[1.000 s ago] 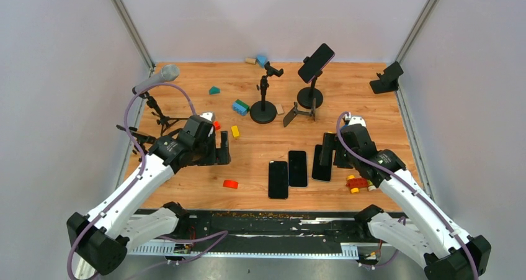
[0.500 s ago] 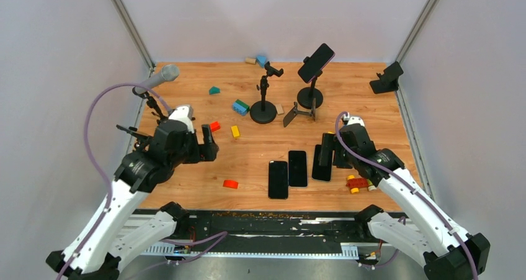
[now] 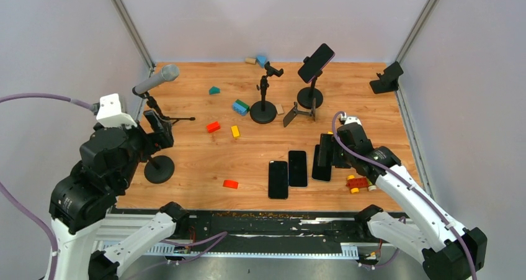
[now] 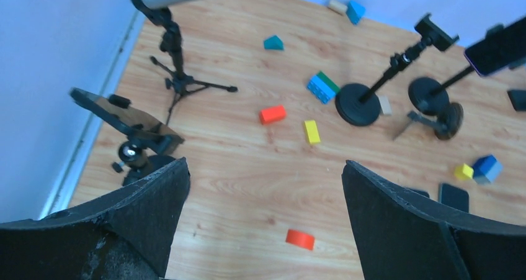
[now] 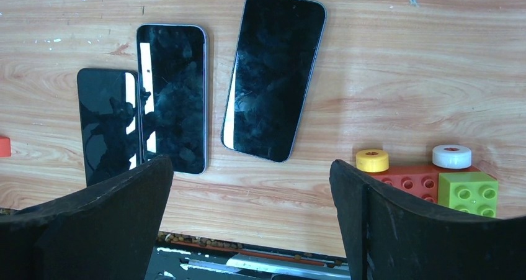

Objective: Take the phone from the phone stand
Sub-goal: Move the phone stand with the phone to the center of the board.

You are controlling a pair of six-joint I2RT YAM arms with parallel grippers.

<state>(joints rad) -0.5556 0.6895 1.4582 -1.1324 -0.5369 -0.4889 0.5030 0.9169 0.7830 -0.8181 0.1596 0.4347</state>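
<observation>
1. Now, the phone (image 3: 316, 63) sits clamped at the top of the phone stand (image 3: 309, 97). It is tilted, at the far middle of the table (image 3: 372, 94), and well apart from both of your arms.
2. Just to the left of it you see a second stand (image 3: 263, 109) with a small clamp on top.
3. Your right gripper (image 5: 249, 163) is wide open and holds nothing. It hovers above three flat phones (image 5: 273, 75) that lie side by side on the wood, near some toy bricks (image 5: 459, 180).
4. Your left gripper (image 4: 263, 168) is also wide open and holds nothing. It is raised high at the left edge, near a microphone (image 3: 158, 78) on a small tripod.
</observation>
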